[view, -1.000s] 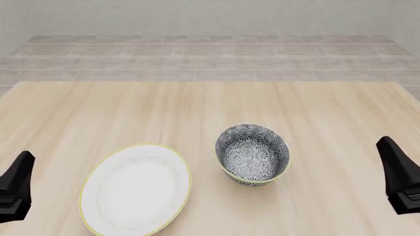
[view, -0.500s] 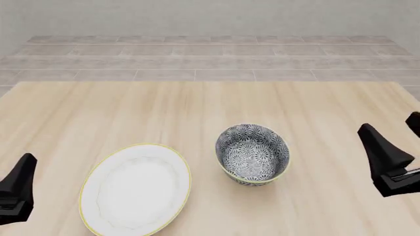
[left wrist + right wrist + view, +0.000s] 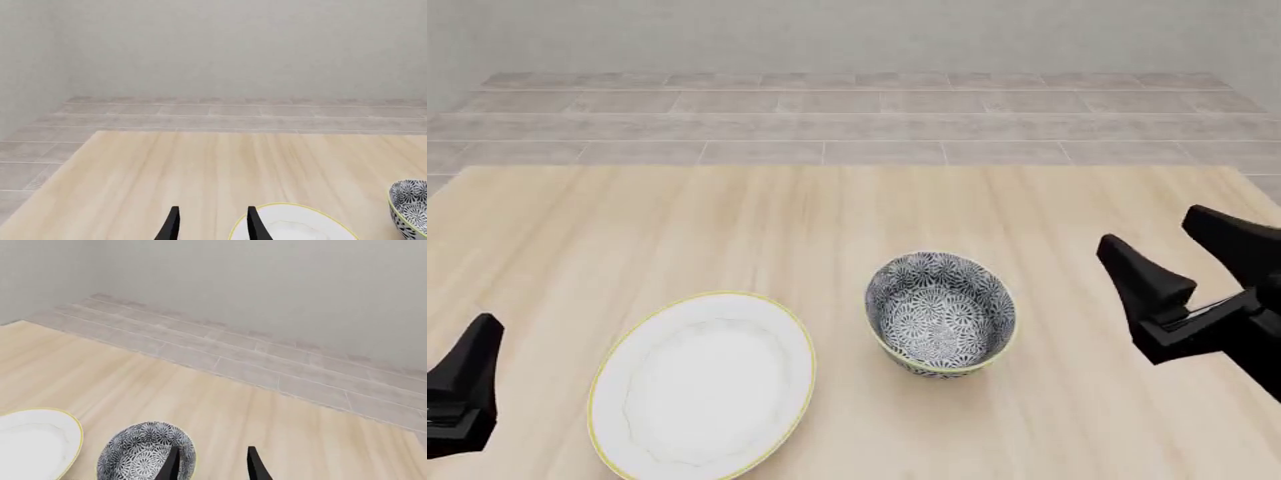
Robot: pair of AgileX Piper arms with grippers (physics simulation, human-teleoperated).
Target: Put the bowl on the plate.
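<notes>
Front view shows nothing of the task done yet: the bowl [image 3: 941, 312] stands on the desk [image 3: 827, 230] just beside the plate [image 3: 703, 386], apart from it, while both the right gripper [image 3: 1188, 262] and left gripper [image 3: 211, 225] hang parted and empty.

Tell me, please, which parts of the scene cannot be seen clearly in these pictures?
- Flat white plate with yellow rim: cut off by the frame's edge in both wrist views.
- Deep grey floral bowl: its underside is hidden by its own wall in the front view.
- Left gripper: mostly outside the front view.
- Right gripper: its body runs past the front view's edge.
</notes>
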